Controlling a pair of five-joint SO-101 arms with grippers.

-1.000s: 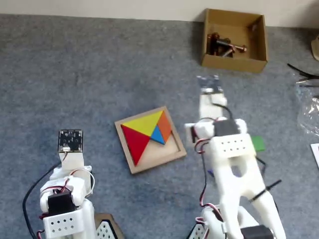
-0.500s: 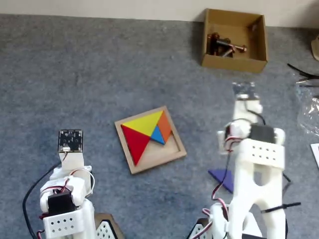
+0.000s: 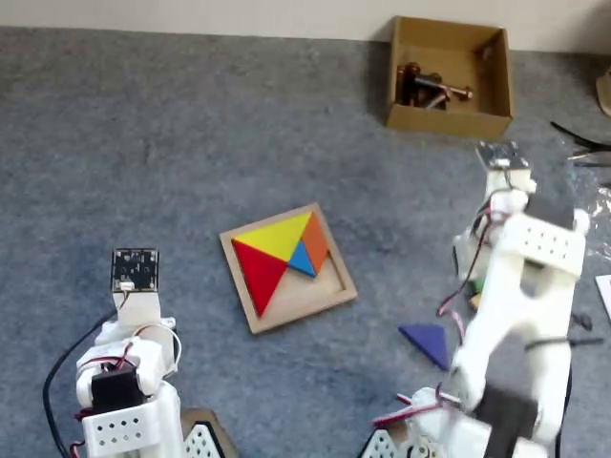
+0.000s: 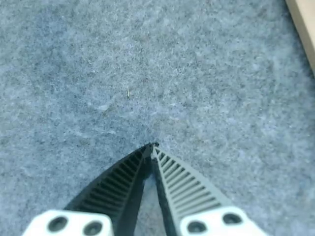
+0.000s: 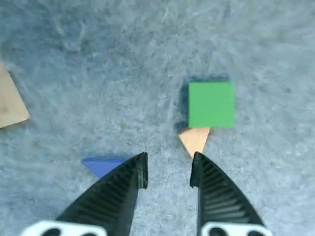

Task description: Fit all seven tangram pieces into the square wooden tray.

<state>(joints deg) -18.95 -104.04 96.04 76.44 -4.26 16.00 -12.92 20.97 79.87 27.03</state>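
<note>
Seven flat painted pieces: four lie in the tray (image 3: 315,289), namely a big yellow triangle (image 3: 275,239), a big red triangle (image 3: 261,272), a small blue triangle (image 3: 302,258) and an orange piece (image 3: 316,240). They fill its far part, with bare pale wood along the near right rim. Three lie loose on the fuzzy grey surface (image 3: 143,143) toward its right edge: a green square (image 5: 210,104), a tan triangle (image 5: 194,139) just beside it, and a navy triangle (image 3: 427,341) nearer the tray. One square wooden tray sits askew about mid-surface. One cardboard box (image 3: 444,119) stands by the far edge. Of two grippers, the right gripper (image 5: 168,167) hangs released and empty above the navy and tan triangles; the left gripper (image 4: 152,146) is clenched on nothing, tips meeting, near the front left corner.
</note>
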